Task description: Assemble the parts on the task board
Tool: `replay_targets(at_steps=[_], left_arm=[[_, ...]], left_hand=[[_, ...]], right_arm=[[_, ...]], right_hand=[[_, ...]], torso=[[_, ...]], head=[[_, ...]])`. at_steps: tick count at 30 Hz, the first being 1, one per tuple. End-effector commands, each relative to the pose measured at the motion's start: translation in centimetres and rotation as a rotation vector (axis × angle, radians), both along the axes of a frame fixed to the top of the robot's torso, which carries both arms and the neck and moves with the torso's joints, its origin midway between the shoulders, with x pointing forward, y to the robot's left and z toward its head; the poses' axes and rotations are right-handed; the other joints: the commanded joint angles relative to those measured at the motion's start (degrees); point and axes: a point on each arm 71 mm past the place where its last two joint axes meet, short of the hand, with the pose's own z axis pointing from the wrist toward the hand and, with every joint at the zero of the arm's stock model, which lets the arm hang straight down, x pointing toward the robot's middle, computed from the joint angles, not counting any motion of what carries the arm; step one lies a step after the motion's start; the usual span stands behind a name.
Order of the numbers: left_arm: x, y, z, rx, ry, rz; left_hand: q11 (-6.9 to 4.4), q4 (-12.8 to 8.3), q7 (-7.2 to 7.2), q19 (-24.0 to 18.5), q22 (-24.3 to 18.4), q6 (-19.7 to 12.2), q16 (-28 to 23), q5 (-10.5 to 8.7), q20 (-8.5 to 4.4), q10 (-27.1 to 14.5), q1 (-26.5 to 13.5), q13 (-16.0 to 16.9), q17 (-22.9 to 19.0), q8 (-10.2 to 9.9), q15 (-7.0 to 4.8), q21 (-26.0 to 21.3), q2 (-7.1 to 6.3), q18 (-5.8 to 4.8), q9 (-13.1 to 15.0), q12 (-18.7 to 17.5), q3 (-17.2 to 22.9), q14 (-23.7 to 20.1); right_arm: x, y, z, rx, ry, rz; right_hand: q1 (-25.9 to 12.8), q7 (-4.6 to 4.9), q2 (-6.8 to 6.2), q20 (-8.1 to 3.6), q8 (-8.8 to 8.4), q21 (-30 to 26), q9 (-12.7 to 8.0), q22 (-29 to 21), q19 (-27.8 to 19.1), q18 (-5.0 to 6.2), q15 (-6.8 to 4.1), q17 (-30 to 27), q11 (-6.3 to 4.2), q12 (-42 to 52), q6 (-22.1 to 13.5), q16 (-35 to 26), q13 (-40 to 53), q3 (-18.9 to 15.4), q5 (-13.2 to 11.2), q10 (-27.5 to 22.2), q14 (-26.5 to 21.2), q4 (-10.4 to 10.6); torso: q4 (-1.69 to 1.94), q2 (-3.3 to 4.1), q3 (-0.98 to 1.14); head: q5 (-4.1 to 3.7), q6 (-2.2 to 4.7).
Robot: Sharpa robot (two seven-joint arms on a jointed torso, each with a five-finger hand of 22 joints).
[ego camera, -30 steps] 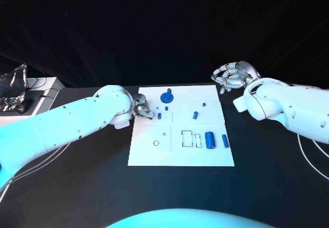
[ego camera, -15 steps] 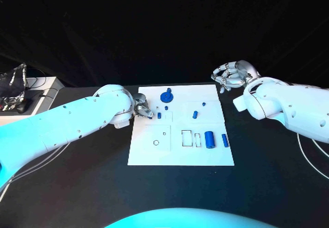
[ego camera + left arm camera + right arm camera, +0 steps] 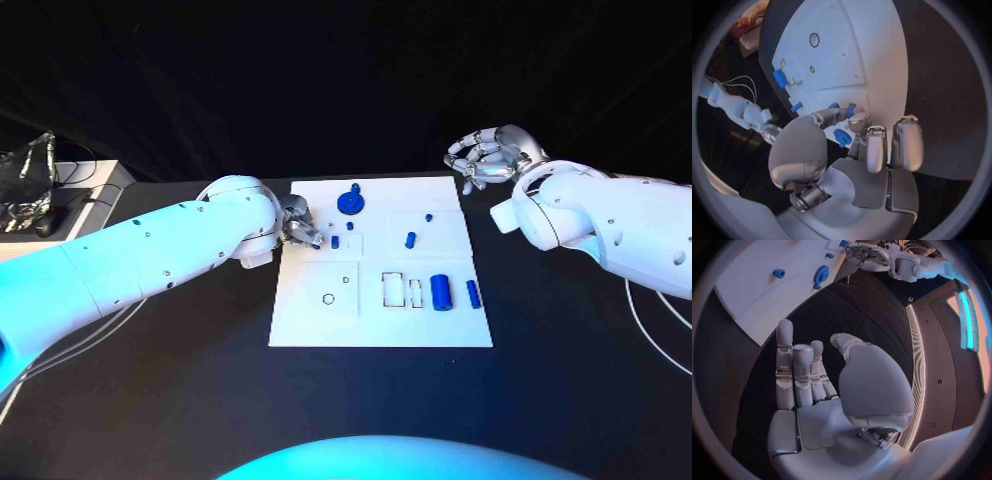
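Task board (image 3: 378, 325) sits mid-table, flat. Nearest on it: two blue cylinders (image 3: 441, 293) lying at its right side. Further back, my left hand (image 3: 302, 226) at the board's left edge, fingertips pinched at a small blue peg (image 3: 335, 242); can't tell if it's actually gripped. Blue disc part (image 3: 351, 204) near the far edge. My right hand (image 3: 490, 158) off the far right corner, fingers loosely curled, holding nothing.

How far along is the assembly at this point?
Early to midway, at a guess. Possibly done: a blue gear-like part stands on the task board near its far edge. In hand: the left hand works at a small blue part by the board's left edge. Left: two blue cylinders and a small piece lie loose. The right hand holds nothing.
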Motion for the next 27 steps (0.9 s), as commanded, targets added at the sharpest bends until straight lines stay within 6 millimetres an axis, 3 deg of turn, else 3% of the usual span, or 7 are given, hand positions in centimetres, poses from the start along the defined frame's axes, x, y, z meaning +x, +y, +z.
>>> replay_targets(at_steps=[1, 16, 27], left_arm=[[-0.72, -0.31, -1.55, 0.017, 0.077, -0.019], [-0.48, -0.37, -1.66, 0.006, 0.057, 0.002], [-0.43, -0.11, -1.73, 0.013, 0.061, 0.009]], left_hand=[[-0.05, -4.36, -0.95, 0.42, 3.83, 1.03, 0.25, -0.03, -0.2, 0.47, -0.57, 0.14, 15.09, -0.1, -0.58, 0.2, -0.41, -0.43, -0.07, -0.15, 3.92, 6.07], [-0.31, 1.02, -1.3, 0.64, 3.88, 2.75, 0.24, -0.54, -0.54, 0.64, -1.92, 0.72, 15.07, -1.07, -0.86, 0.03, -1.11, -0.48, -0.59, -0.14, -5.09, 6.06], [-0.27, 2.12, -1.27, 0.66, 3.87, 2.96, 0.22, -0.62, -0.53, 0.53, -1.82, 0.78, 15.04, -1.32, -0.84, -0.03, -1.87, -0.48, -0.66, -0.2, -7.78, 6.05]], right_arm=[[-0.04, 0.21, 0.04, -0.005, -0.006, 0.021], [-0.03, 0.29, 0.04, -0.005, -0.007, 0.023], [-0.02, 0.21, 0.04, -0.005, -0.007, 0.022]], right_hand=[[-0.18, 0.09, -0.24, 0.0, -0.28, -0.37, 0.05, -0.05, 0.29, 0.68, 0.16, 0.06, -0.26, -0.06, 0.12, -0.39, -0.04, 0.29, 0.27, -0.11, 0.37, 0.05], [-0.18, 0.09, -0.24, 0.0, -0.28, -0.37, 0.05, -0.05, 0.29, 0.68, 0.16, 0.06, -0.26, -0.06, 0.12, -0.39, -0.04, 0.29, 0.27, -0.11, 0.37, 0.05], [-0.17, 0.09, -0.26, -0.01, -0.33, -0.44, 0.07, -0.09, 0.32, 0.68, 0.16, 0.07, -0.27, -0.1, 0.11, -0.53, -0.14, 0.39, 0.32, -0.16, 0.37, -0.03]], torso=[[-0.02, 0.03, 0.02], [0.02, 0.0, 0.02], [0.06, 0.0, -0.02]], head=[[-0.06, -0.04], [-0.22, -0.25], [-0.31, -0.19]])
